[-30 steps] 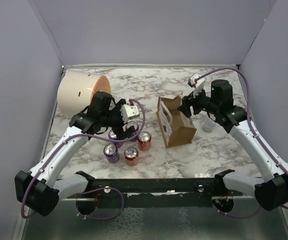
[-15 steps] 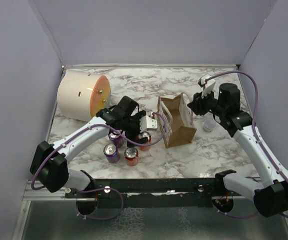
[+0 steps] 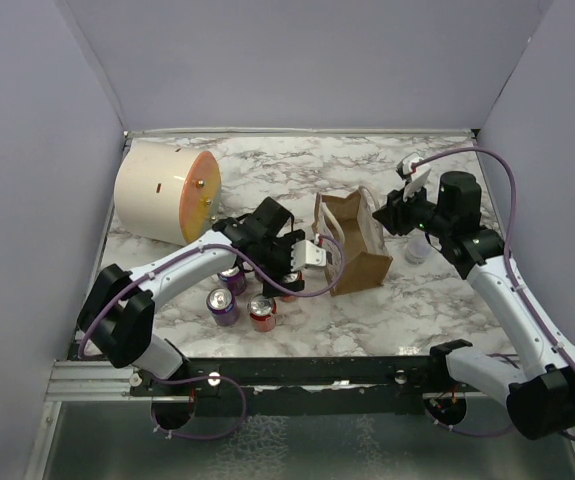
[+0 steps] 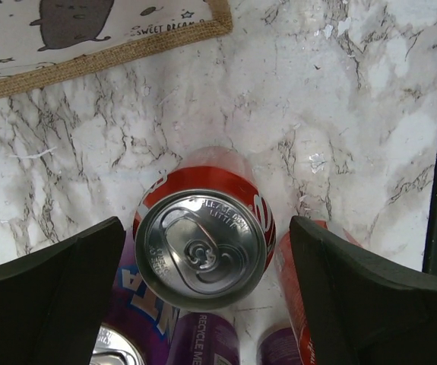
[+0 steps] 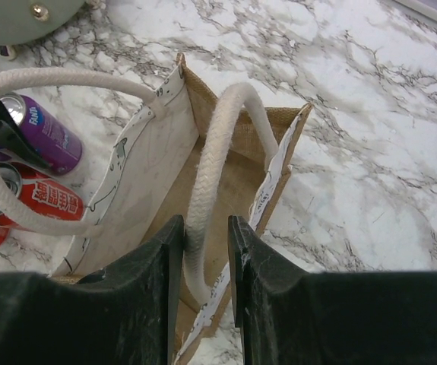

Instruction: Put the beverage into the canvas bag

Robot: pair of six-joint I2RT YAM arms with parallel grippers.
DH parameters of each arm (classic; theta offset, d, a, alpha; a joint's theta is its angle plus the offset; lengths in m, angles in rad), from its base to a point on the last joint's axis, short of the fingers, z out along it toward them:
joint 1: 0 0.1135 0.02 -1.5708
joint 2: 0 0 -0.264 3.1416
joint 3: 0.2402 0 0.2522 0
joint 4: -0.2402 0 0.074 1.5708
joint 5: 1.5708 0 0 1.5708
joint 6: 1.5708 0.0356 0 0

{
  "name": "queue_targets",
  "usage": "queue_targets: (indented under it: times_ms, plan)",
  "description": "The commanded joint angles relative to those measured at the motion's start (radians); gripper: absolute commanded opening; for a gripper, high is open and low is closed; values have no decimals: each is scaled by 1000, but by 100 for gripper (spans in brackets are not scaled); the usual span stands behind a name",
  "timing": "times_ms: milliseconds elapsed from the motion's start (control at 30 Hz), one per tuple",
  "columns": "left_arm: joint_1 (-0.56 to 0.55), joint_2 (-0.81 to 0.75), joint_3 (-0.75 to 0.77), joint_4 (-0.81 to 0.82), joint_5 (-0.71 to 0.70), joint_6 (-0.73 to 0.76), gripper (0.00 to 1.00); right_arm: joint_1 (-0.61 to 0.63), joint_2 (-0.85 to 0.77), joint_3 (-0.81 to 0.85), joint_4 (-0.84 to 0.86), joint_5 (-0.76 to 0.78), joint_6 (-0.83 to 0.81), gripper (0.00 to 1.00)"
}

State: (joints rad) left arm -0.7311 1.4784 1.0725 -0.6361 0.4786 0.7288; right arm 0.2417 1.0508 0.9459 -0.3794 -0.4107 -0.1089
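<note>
The canvas bag [image 3: 352, 248] stands upright mid-table, brown with white rope handles. My right gripper [image 3: 385, 212] is at its right rim, its jaws nearly closed around one white handle [image 5: 212, 175]; the bag's mouth [image 5: 237, 171] is open below it. My left gripper [image 3: 289, 272] is open just left of the bag, directly over a red beverage can [image 4: 205, 247] that stands upright between its fingers [image 4: 51, 304] without touching them. The can is mostly hidden in the top view. The bag's lower edge [image 4: 89, 38] shows at the top of the left wrist view.
More cans stand left of the bag: a purple one [image 3: 223, 305], a red one [image 3: 262, 312], and others crowded round the red can [image 4: 134, 304]. A big cream cylinder with an orange face [image 3: 167, 190] lies at the back left. A small pale object [image 3: 417, 250] sits right of the bag.
My left gripper has swung right from near the cylinder to above the red can beside the bag. My right gripper has shifted slightly right, staying at the bag's handle.
</note>
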Motion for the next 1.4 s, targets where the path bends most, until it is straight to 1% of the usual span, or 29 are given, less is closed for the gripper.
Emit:
queue_targets:
  times_ms: [0, 133, 267, 333, 467, 533, 600, 700, 800, 900, 1033, 1200, 1367]
  plan:
    - [-11, 34, 39, 8, 25, 21, 86, -7, -28, -8, 44, -43, 2, 30]
    - [-12, 30, 41, -6, 32, 21, 71, -10, -36, -20, 47, -51, -3, 29]
    - [-13, -9, 49, -20, 73, 22, 50, -14, -40, -35, 55, -84, -13, 28]
    - [-12, -34, 73, -42, 99, 24, 41, -17, -36, -32, 58, -88, -15, 25]
    - [-13, -61, 174, -134, 123, 44, 16, -21, -23, -22, 54, -93, -14, 17]
    - [-13, -72, 236, -186, 124, 50, 6, -23, -22, -22, 56, -101, -13, 13]
    - [-12, -87, 306, -238, 124, 56, 0, -25, -18, -23, 59, -107, -11, 8]
    - [-13, -107, 417, -282, 113, 30, 0, -27, -16, -24, 61, -118, -8, 2]
    - [-13, -121, 538, -293, 95, -29, 0, -28, -17, -23, 61, -139, -6, 1]
    - [-13, -124, 652, -262, 66, -100, 0, -30, -17, -22, 61, -144, 0, 1]
    - [-12, -94, 787, -168, 16, -216, 0, -33, -15, -24, 65, -152, 5, 1]
    - [-13, -21, 858, -20, -12, -350, 0, -39, -24, -28, 70, -151, 12, 1]
    - [-13, 56, 847, 147, -66, -474, 0, -45, -35, -44, 79, -140, 28, 1]
